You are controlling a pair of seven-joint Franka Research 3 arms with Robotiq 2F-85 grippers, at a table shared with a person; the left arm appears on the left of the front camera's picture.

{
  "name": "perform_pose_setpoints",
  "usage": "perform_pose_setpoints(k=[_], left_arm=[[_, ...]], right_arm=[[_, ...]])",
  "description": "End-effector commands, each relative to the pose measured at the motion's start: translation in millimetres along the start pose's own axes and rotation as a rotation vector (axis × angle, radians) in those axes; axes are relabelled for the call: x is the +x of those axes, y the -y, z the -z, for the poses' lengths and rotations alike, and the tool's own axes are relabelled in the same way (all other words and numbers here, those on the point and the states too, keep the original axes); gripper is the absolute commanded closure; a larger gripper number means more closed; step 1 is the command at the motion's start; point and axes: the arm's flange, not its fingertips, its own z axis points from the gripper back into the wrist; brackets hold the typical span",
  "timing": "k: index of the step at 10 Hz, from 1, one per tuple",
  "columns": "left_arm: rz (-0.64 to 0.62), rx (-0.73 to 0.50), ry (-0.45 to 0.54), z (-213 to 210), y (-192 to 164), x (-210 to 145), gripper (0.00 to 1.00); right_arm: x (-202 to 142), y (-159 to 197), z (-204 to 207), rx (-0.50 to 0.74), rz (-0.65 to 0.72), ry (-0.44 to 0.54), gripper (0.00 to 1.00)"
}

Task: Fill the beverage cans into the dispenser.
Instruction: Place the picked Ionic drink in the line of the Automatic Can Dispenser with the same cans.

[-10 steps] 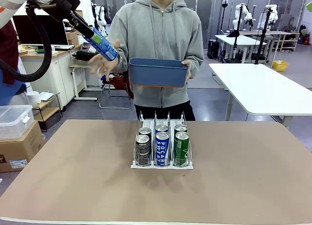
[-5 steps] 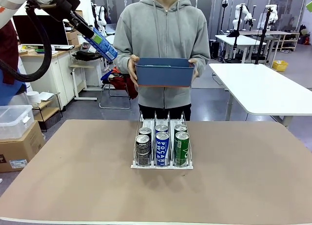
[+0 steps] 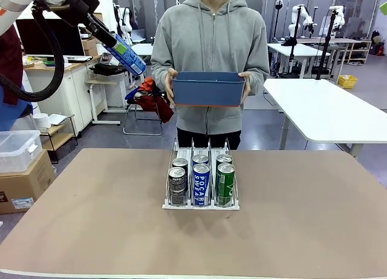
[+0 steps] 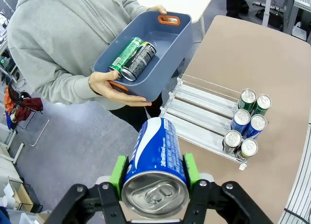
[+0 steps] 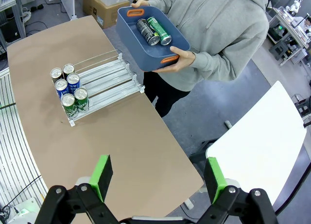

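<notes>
Left end effector (image 3: 115, 46): high up, well above and to the left of the clear three-lane dispenser rack with a white base (image 3: 200, 206). Its green pads are clamped on a slim blue aluminium can with a white swoosh (image 4: 154, 151), silver top toward the wrist camera. The small print on this can is too fine to read.

Right end effector (image 5: 158, 175): high over the dispenser's side, pads spread wide, nothing between them.

The dispenser stands on the brown desk (image 3: 91, 218). Six upright cans sit at its robot-side end, two per lane:
- left lane: dark grey pair (image 3: 177, 181)
- middle lane: blue pair (image 3: 201, 179)
- right lane: green pair (image 3: 225, 179)

The front blue can carries vertical white lettering, "POCARI SWEAT". Print on the dark and green cans is not legible. The far part of each lane is bare.

Beyond the dispenser's far end, a person in a grey hoodie (image 3: 208, 37) holds a blue plastic bin with orange handle cut-outs (image 4: 170, 37) clear of the desk, one hand (image 4: 108, 82) at each short end. In the bin, one green can (image 4: 125, 54) and one dark can (image 4: 139, 60) lie side by side, touching.
</notes>
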Motion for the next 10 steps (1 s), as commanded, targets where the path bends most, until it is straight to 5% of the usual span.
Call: perform_pose_setpoints(k=[1,2,3,6,10], left_arm=[[0.001,0.005,0.003,-2.4,-0.1,0.7,1.00],[0.001,0.005,0.003,-2.4,-0.1,0.7,1.00],[0.000,0.000,0.000,0.0,0.0,0.0,0.43],[-0.159,0.081,-0.125,-12.5,48.1,-3.7,0.43],[-0.115,0.010,-0.268,-11.5,111.7,-30.9,0.43]], right_arm=[[-0.8,-0.6,0.2,0.007,-0.004,0.005,0.00],[-0.8,-0.6,0.2,0.007,-0.004,0.005,0.00],[-0.8,-0.6,0.2,0.007,-0.004,0.005,0.00],[-0.8,-0.6,0.2,0.007,-0.004,0.005,0.00],[-0.8,-0.6,0.2,0.007,-0.004,0.005,0.00]])
